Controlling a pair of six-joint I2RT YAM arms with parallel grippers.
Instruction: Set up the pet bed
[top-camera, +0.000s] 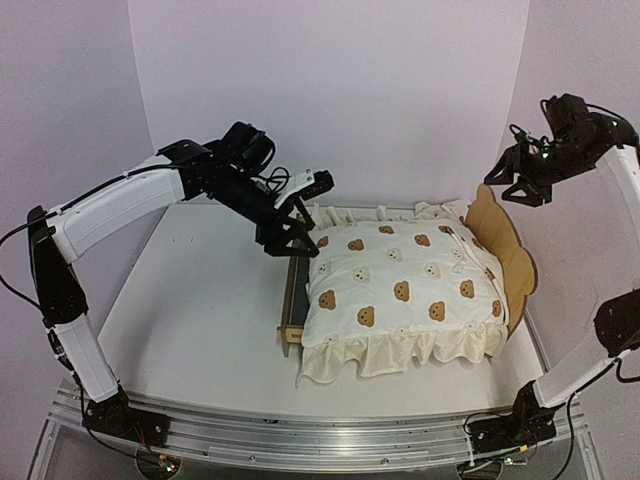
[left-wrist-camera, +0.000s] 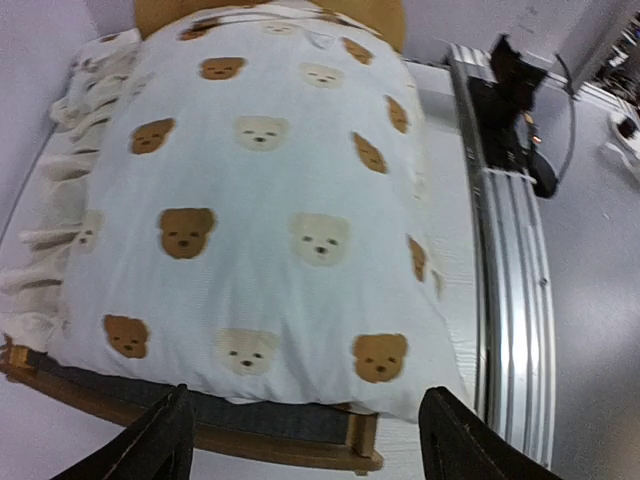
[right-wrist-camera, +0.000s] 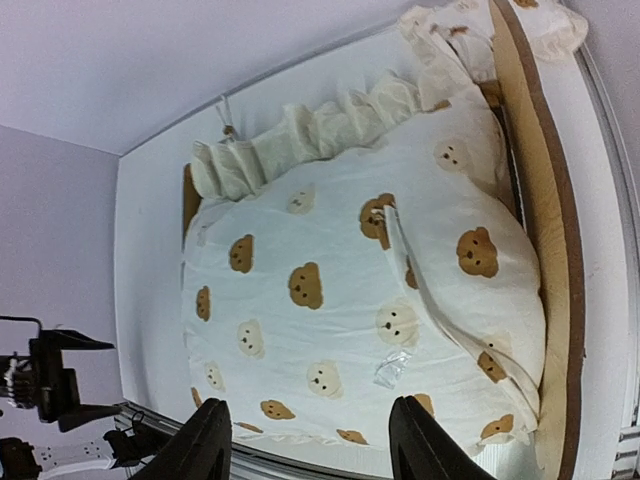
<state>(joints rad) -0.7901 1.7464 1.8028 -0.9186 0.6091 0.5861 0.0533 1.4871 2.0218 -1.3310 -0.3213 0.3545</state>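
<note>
The pet bed (top-camera: 400, 290) lies right of centre: a cream bear-print cushion (left-wrist-camera: 260, 200) on a plywood frame (left-wrist-camera: 250, 425) with a dark base. Its ear-shaped headboard (top-camera: 510, 250) is at the right end. My left gripper (top-camera: 290, 240) hovers above the foot end, open, with nothing between its fingers (left-wrist-camera: 150, 445). High over the headboard, my right gripper (top-camera: 515, 190) is open and empty too. In its wrist view the right gripper (right-wrist-camera: 310, 440) looks down on the cushion (right-wrist-camera: 330, 290). The left gripper (left-wrist-camera: 305, 440) frames the bed's foot edge.
The cushion's ruffle (right-wrist-camera: 320, 130) bunches along the far side of the bed. A small clear scrap (right-wrist-camera: 388, 370) lies on the cushion. The aluminium rail (left-wrist-camera: 510, 250) runs along the near table edge with the right arm's base (left-wrist-camera: 515, 90) on it. White walls enclose the table.
</note>
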